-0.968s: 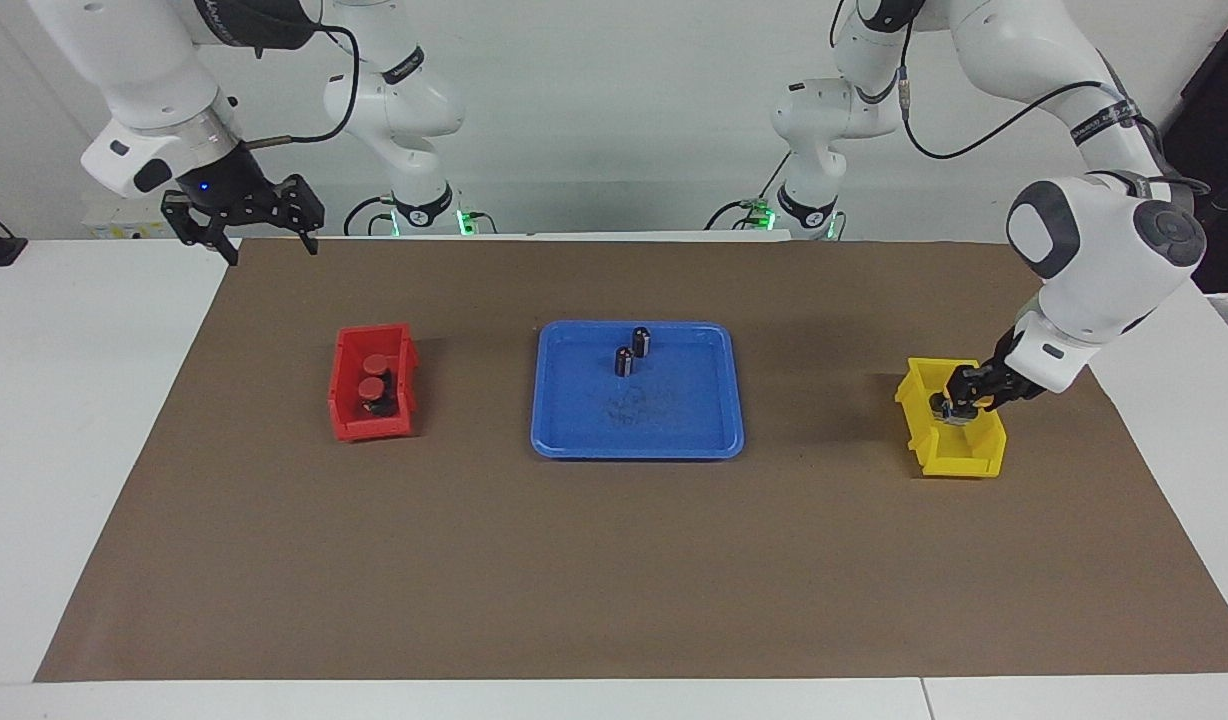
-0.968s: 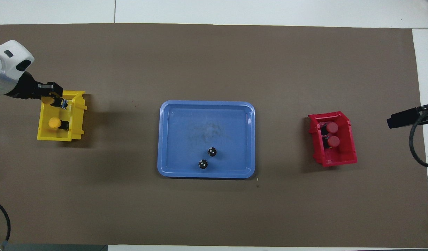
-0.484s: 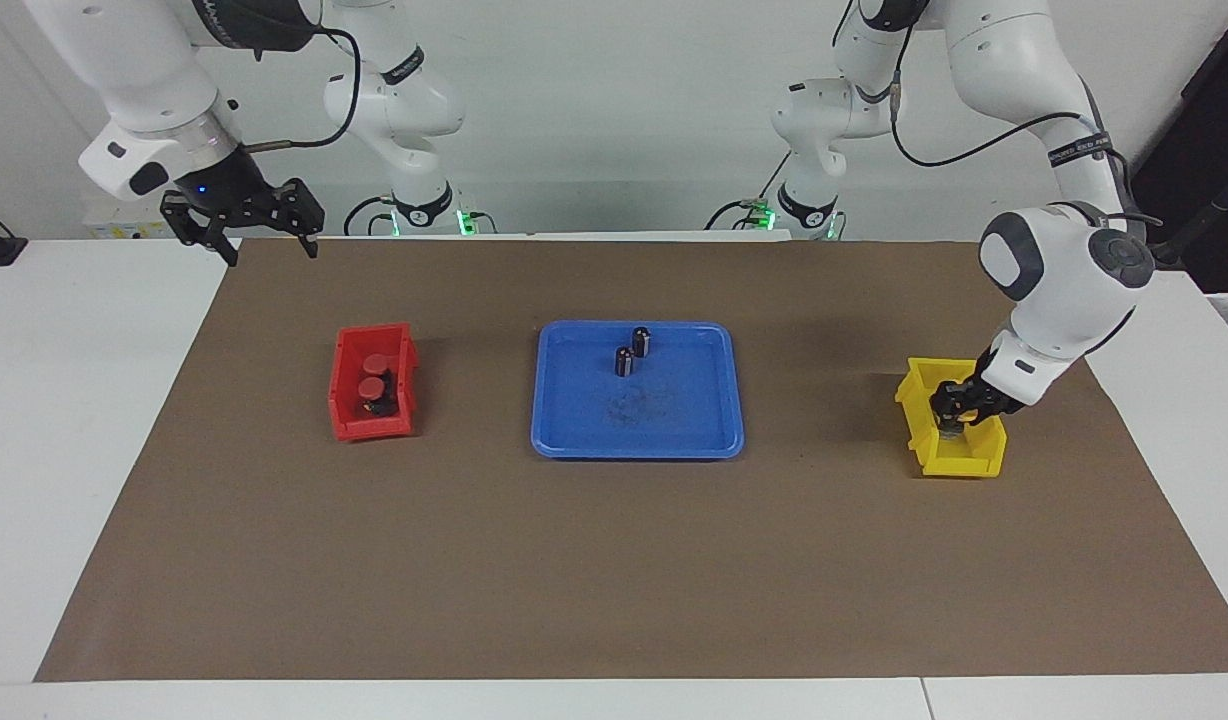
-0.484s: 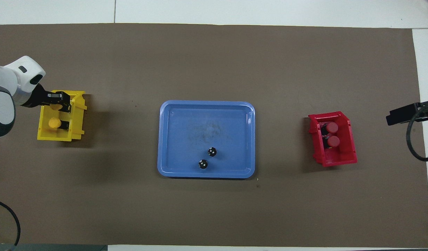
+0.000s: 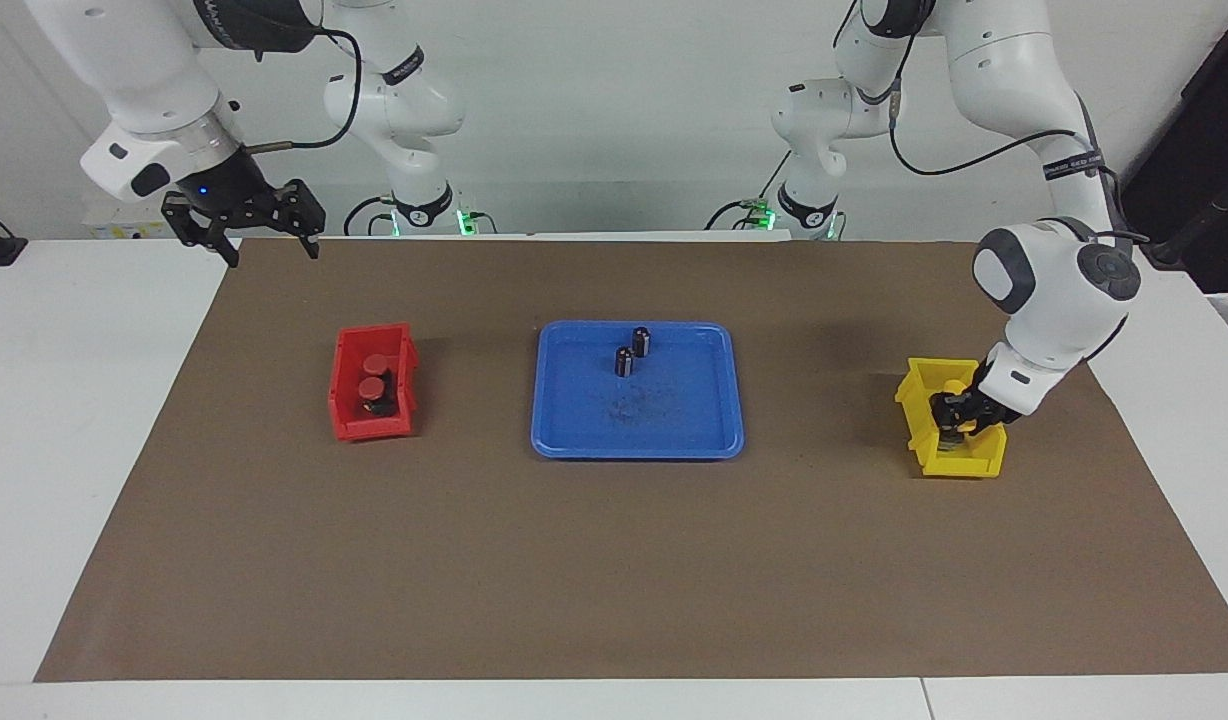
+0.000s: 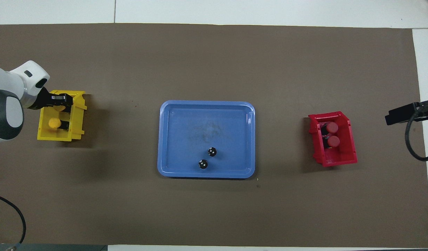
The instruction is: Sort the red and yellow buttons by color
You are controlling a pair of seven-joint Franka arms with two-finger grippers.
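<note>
Two red buttons (image 5: 373, 376) (image 6: 331, 127) lie in the red bin (image 5: 346, 425) (image 6: 339, 160) toward the right arm's end of the table. My left gripper (image 5: 952, 418) (image 6: 62, 104) is low inside the yellow bin (image 5: 964, 463) (image 6: 57, 136), shut on a yellow button (image 6: 61, 108) whose cap is partly hidden under it. The second yellow button (image 6: 54, 122) lies in the same bin, nearer to the robots. My right gripper (image 5: 272, 240) (image 6: 400, 116) is open and empty and waits raised on the red bin's side of the table.
A blue tray (image 5: 674, 440) (image 6: 186, 118) sits mid-table between the bins, with two small capless black cylinders (image 5: 632, 352) (image 6: 207, 158) standing in its part nearer to the robots. A brown mat (image 5: 614, 580) covers the table.
My left gripper has lowered with the yellow button from above the yellow bin's rim down into the bin. The right arm has barely moved.
</note>
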